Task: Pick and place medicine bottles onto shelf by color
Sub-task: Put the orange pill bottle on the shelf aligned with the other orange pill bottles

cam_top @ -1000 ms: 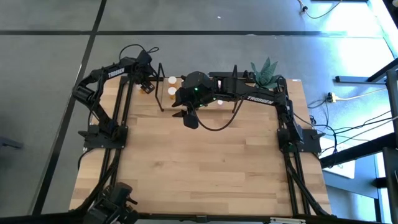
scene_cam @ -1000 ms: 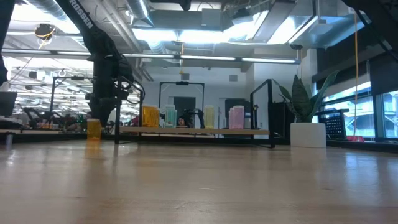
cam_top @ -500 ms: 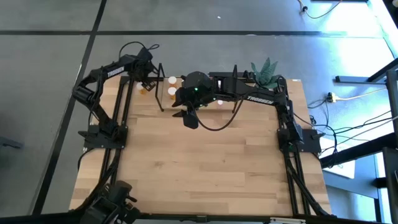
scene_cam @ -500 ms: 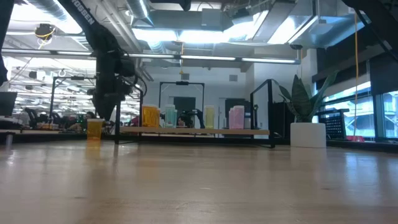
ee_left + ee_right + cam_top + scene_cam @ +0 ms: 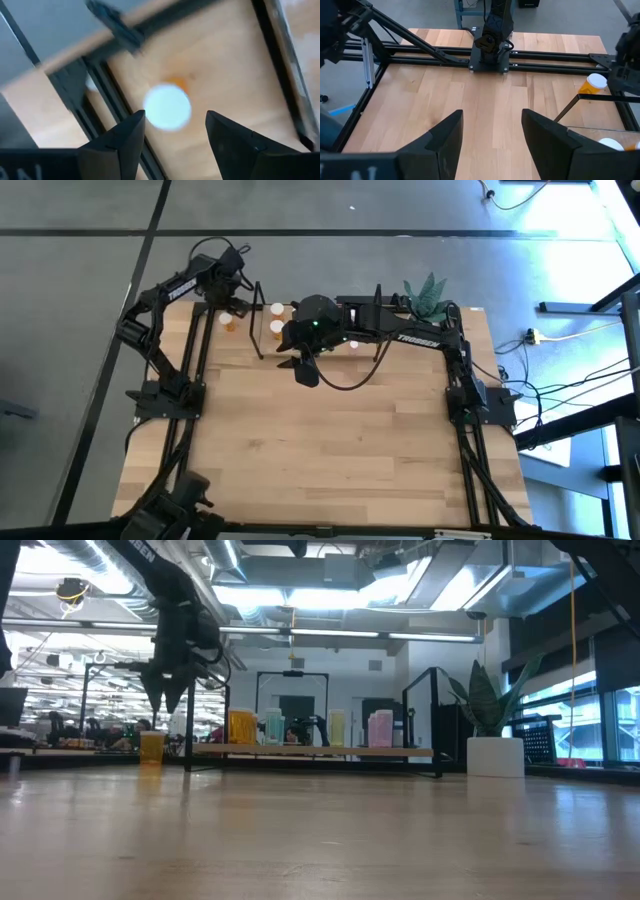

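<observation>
An orange medicine bottle [image 5: 151,747] with a white cap [image 5: 227,318] stands upright on the table at the far left, just outside the left end of the shelf [image 5: 320,751]. My left gripper [image 5: 160,705] hangs open straight above it, pointing down; in the left wrist view the blurred cap [image 5: 167,107] shows between the two fingers, well below them. Orange [image 5: 241,727], pale [image 5: 273,727] and pink [image 5: 380,728] bottles stand on the shelf board. My right gripper [image 5: 300,365] waits open in the air in front of the shelf, with nothing between its fingers [image 5: 445,137].
A white plant pot [image 5: 495,755] stands at the far right corner. The right arm [image 5: 400,335] stretches over the shelf. Black frame rails [image 5: 195,350] run along the table's left and right sides. Bare wood [image 5: 330,450] fills the near half.
My left gripper has risen straight up from just around the orange bottle and has rolled about its own axis. The bottle stays standing on the table where it was. My right arm has kept still.
</observation>
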`<state>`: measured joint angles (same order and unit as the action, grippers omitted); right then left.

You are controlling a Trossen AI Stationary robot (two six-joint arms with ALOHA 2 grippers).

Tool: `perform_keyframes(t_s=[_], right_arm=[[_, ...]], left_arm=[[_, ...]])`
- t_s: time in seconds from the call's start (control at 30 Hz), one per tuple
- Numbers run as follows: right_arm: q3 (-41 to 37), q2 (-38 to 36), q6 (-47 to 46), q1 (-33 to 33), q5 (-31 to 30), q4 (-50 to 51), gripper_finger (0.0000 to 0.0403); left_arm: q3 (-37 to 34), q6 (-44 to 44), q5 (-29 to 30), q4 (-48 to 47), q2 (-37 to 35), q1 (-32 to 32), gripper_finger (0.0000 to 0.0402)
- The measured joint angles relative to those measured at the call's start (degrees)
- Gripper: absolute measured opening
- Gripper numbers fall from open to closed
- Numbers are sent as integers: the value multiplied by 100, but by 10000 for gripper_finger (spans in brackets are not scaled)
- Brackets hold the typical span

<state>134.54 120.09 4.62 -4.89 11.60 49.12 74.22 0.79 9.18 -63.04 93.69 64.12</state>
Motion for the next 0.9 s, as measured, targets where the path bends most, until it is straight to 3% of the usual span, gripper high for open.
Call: perform_keyframes(t_s=[0.2, 0.63, 0.9], right_arm=[[1, 0, 0, 0, 0, 0, 204], [0, 0, -2, -28, -37, 0, 204], [0, 0, 20, -31, -219, 0, 204]], left_arm=[[-34, 656, -134, -408, 0, -120, 202], [-70, 1134, -119, -405, 0, -162, 204], [-73, 1911, -117, -314, 0, -107, 243]])
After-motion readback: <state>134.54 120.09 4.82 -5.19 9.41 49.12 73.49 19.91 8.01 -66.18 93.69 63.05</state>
